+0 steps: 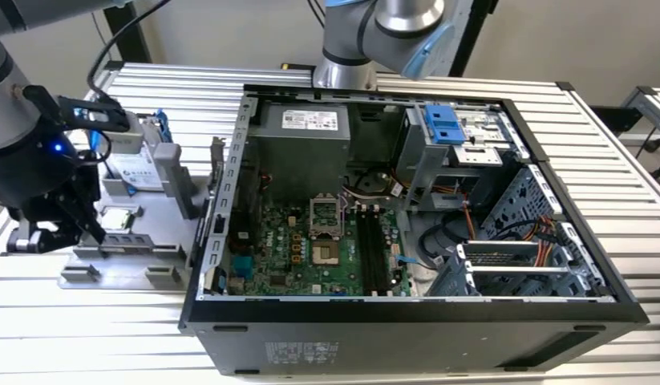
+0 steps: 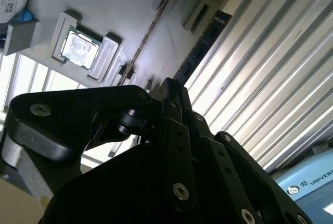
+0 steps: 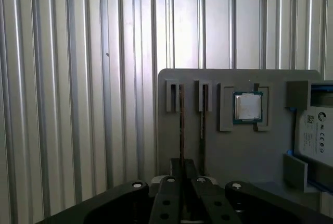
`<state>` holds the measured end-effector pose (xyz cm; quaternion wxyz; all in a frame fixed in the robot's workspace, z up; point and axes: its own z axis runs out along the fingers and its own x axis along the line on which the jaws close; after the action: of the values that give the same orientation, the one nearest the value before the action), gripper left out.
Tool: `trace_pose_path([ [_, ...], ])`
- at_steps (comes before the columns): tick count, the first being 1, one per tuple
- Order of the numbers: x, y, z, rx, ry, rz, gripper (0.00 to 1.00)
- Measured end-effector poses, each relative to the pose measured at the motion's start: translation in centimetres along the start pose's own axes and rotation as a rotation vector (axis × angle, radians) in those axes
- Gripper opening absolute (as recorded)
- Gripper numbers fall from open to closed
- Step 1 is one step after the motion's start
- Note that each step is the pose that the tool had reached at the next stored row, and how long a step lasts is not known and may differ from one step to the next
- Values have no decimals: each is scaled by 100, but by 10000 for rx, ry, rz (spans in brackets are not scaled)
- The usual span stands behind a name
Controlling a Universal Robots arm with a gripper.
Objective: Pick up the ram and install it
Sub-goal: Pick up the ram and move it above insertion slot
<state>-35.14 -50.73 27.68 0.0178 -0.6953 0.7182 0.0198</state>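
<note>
Task barely started: the ram [image 3: 181, 125] is out of its holder but nothing of the install is done. We see it hanging in the claw above the grey tray [image 3: 234, 153], the slot next to the tray's side edge and farthest from the processor [image 3: 247, 107] now empty. A second stick [image 3: 202, 122] stands in the neighbouring slot between them. The tray lies on the slatted metal desk [image 3: 78, 104], near the desk edge at the exterior view's left, just beside the open computer case [image 1: 415, 341]. The claw [image 3: 182, 162] is above the tray, jaws drawn to a thin slit with the ram's edge running into it in both wrist views. We judge it pinched on the ram, though the contact itself is hidden behind the claw's own links. Carrying and seating remain; the long black memory slots [image 1: 378, 249] inside the case look unfilled. Writing: a white printed label on the hard drive [image 3: 318, 130] at the tray's opposite side edge, a white sticker on the power supply [image 1: 308, 120], pale lettering on the blue arm cover [image 2: 312, 182]. We log these as present, not transcribed.
</note>
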Motion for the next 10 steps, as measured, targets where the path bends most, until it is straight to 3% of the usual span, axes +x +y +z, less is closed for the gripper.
trace_pose_path([
  [10, -9, 8, -168, 0, 0, 0, 0],
])
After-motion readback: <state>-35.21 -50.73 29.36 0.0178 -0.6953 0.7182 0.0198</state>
